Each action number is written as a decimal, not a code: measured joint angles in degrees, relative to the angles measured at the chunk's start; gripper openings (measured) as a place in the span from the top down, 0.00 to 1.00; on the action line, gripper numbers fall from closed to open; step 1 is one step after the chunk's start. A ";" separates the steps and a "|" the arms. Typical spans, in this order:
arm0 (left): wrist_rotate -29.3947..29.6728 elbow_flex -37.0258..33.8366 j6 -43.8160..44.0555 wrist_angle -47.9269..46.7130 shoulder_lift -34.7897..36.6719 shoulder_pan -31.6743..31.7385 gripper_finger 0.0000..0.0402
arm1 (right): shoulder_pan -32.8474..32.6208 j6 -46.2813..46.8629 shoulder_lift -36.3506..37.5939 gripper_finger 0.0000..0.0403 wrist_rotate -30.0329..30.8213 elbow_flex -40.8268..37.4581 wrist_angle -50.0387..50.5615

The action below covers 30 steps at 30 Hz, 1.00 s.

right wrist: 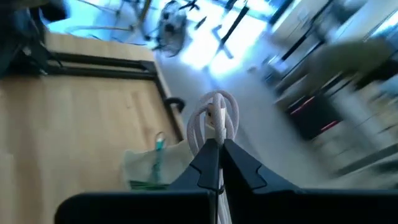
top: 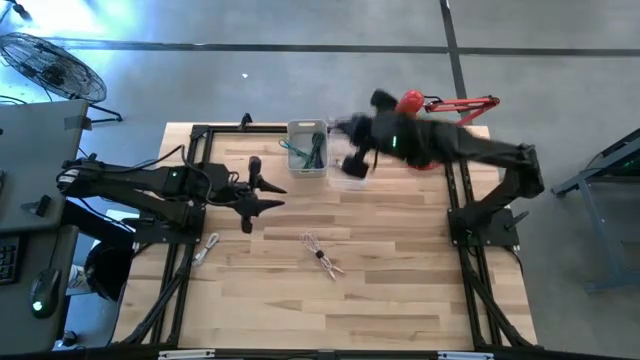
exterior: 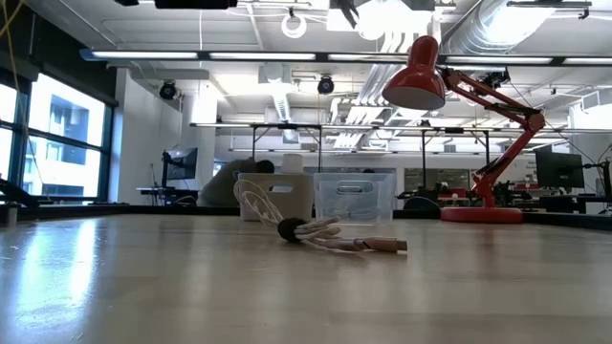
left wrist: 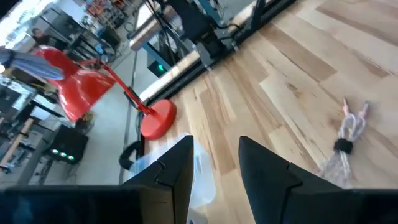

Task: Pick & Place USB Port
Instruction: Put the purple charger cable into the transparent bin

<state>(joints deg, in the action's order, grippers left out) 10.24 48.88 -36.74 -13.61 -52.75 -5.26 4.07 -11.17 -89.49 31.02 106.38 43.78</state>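
Currently one coiled white USB cable (right wrist: 214, 121) is pinched between the right gripper (right wrist: 219, 163) fingertips, loop standing above the tips and the rest hanging below out of view. Fingers are clenched on it near the bundle's middle, probably so the coil stays together in transit.

High view puts the right gripper (top: 355, 160) over the far side of the table, above the clear bin (top: 349, 172) and just beside the white bin (top: 307, 148), which already holds green and blue cables. Judgement: this is the carry-to-drop step, release not yet made. Right arm is stretched out across the far edge, wrist motion-blurred.

A second tied cable (top: 322, 253) lies mid-table, and a third (top: 205, 250) near the left edge; both well apart from the bins, likely next picks. Low view shows the tied cable (exterior: 325, 234) in front of the two bins.

Left gripper (top: 262, 192) hangs over the table's left half, fingers parted and holding nothing, waiting. Red desk lamp (top: 440, 103) stands on the table near the far edge.
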 joint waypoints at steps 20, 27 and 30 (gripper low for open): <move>2.41 -0.02 -0.36 -4.61 0.00 0.00 0.69 | 13.90 5.25 -0.02 1.00 -16.50 -16.06 -5.16; 2.43 -0.04 -0.45 -4.59 0.00 0.00 0.69 | 15.06 6.24 -0.02 1.00 -17.98 -18.51 -5.38; 2.45 -0.04 -0.45 -4.59 0.00 0.00 0.69 | 15.06 6.24 -0.02 1.00 -17.98 -18.51 -5.52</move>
<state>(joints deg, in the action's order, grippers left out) 12.69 48.84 -37.19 -18.20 -52.75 -5.26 19.14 -4.93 -89.52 13.04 87.88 38.26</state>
